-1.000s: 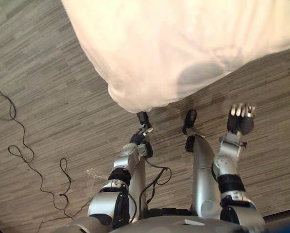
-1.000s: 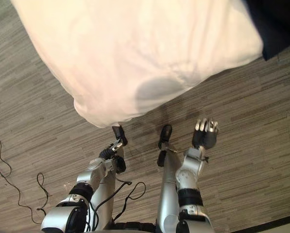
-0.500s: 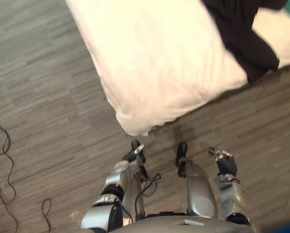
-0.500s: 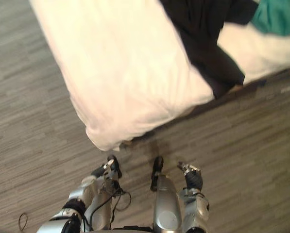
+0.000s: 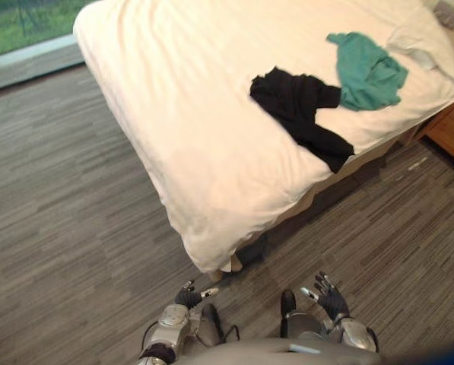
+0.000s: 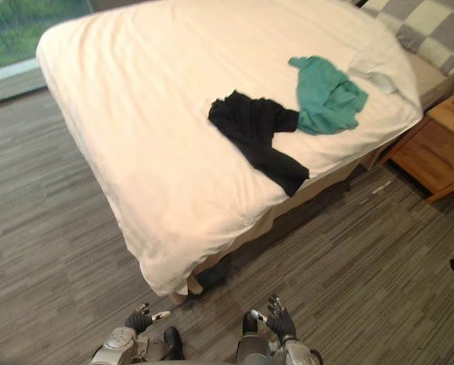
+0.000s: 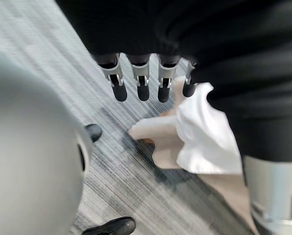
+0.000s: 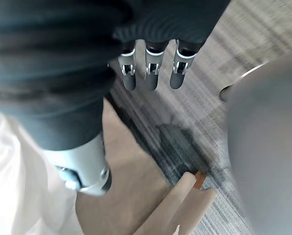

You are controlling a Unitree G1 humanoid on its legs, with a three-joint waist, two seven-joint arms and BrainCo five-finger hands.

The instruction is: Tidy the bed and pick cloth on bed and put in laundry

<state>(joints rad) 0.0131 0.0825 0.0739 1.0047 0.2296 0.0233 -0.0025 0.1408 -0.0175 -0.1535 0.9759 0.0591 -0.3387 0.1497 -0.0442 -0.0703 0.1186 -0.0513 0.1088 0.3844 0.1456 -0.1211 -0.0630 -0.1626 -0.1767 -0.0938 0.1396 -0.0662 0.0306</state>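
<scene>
Black cloth [image 5: 299, 114] and green cloth [image 5: 367, 70] on the bed [image 5: 173, 137], untouched.
Eye view: both limp, light and crumpled, touching near the bed's right edge; I'd pinch a raised fold. My left hand [image 5: 188, 294] and right hand [image 5: 329, 298] hang off the foot corner. Wrist views: left fingers [image 7: 141, 87] and right fingers [image 8: 151, 74] slack, holding nothing.

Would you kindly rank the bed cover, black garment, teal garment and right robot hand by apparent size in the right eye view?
1. bed cover, by far the largest
2. black garment
3. teal garment
4. right robot hand, smallest, though nearest the camera
</scene>
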